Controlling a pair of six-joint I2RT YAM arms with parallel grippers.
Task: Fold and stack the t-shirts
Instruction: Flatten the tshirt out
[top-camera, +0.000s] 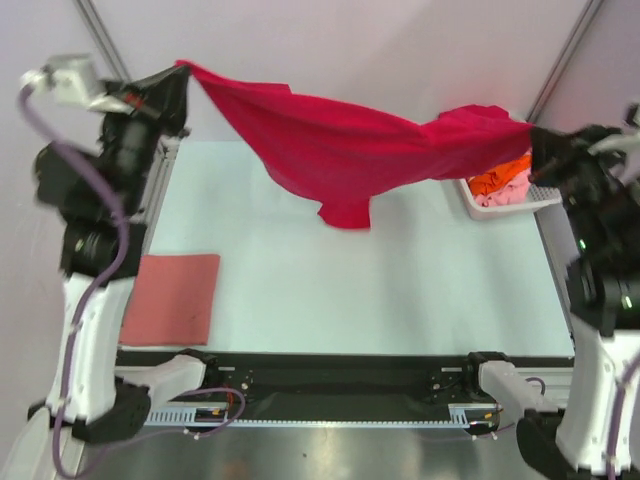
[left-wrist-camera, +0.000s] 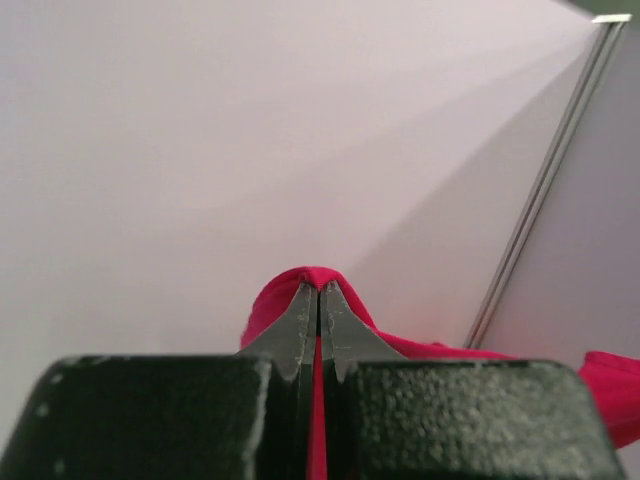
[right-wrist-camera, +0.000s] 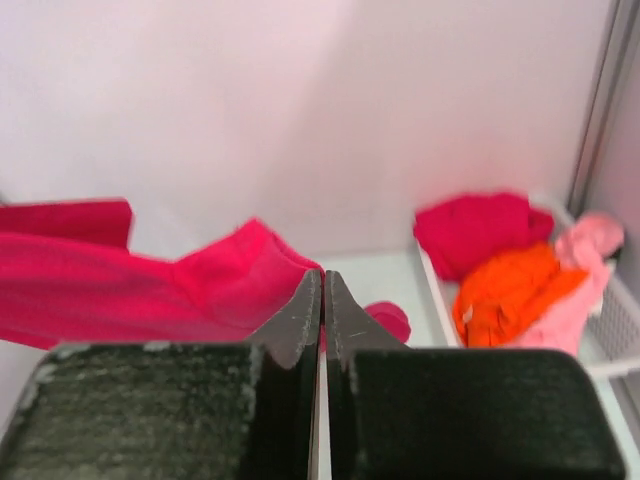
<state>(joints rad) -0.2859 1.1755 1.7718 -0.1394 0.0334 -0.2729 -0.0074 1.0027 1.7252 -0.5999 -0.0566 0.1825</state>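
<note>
A crimson red t-shirt (top-camera: 345, 150) hangs stretched in the air across the back of the table, held between both arms. My left gripper (top-camera: 178, 72) is shut on its left end, and red cloth (left-wrist-camera: 300, 290) bulges over the closed tips of that gripper (left-wrist-camera: 320, 288). My right gripper (top-camera: 533, 135) is shut on its right end; the same shirt (right-wrist-camera: 150, 285) trails left of that gripper's tips (right-wrist-camera: 322, 275). A dusty salmon pink t-shirt (top-camera: 172, 297) lies folded flat at the front left. In the basket lie an orange t-shirt (right-wrist-camera: 510, 290), a light pink one (right-wrist-camera: 585, 260) and another red one (right-wrist-camera: 475, 230).
The white slotted basket (top-camera: 515, 205) stands at the back right edge of the table (top-camera: 400, 290). Pale walls with metal frame posts (top-camera: 565, 50) close off the back. A black rail (top-camera: 340, 375) runs along the near edge between the arm bases.
</note>
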